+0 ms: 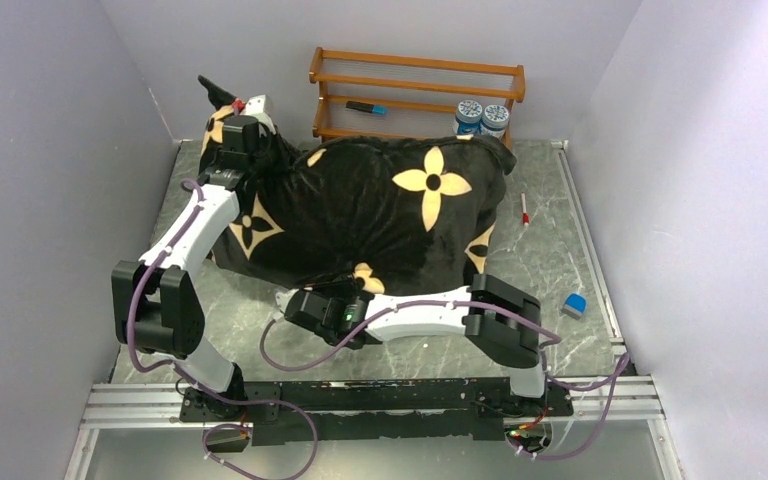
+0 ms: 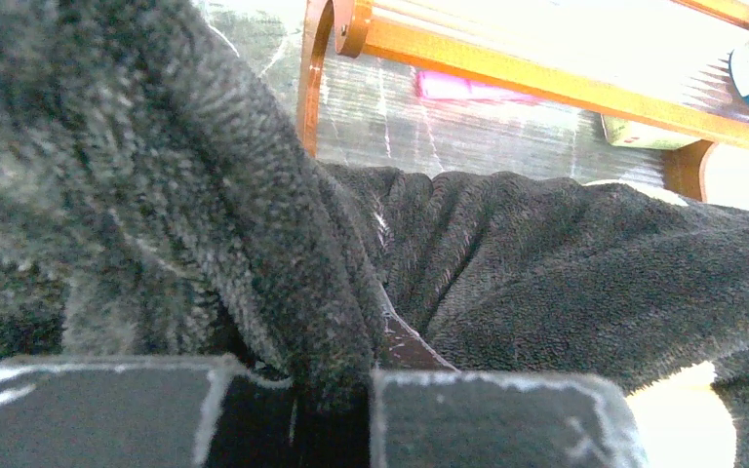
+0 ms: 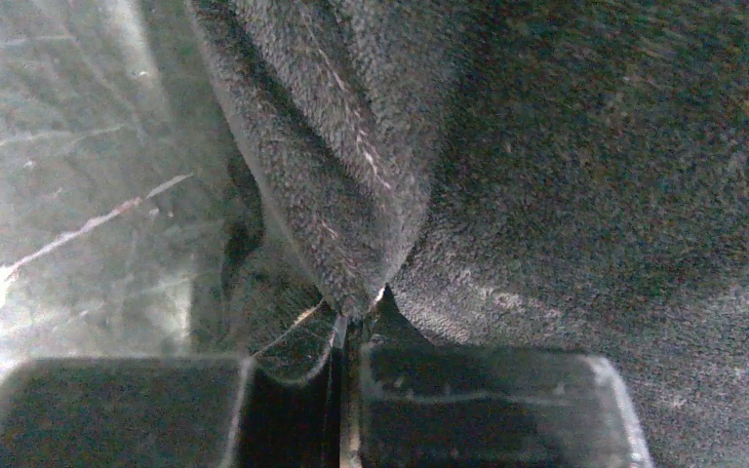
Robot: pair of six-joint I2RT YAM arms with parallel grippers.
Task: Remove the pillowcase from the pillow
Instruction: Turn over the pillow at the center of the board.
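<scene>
I see the pillowcase (image 1: 380, 215) spread over the middle of the grey marbled worktop (image 1: 550, 270), plump and full, with its cream flowers facing up. Its far-left corner is pulled up into a peak.

My left arm (image 1: 195, 225) reaches to that peak. In the left wrist view the left jaws are pinched tight on a thick fold of the black plush. A small white patch with a red mark (image 1: 257, 103) shows just beside the grip; I cannot tell whether it is the pillow.

My right arm (image 1: 420, 312) lies across the near side. The right jaws are closed on a ridge of the fabric at the near edge, raised above the worktop.

Behind stands a wooden rack (image 1: 415, 95) with two blue-lidded cans (image 1: 482, 115) at its right end. A red-and-white pen (image 1: 524, 208) lies to the right of the cover.
</scene>
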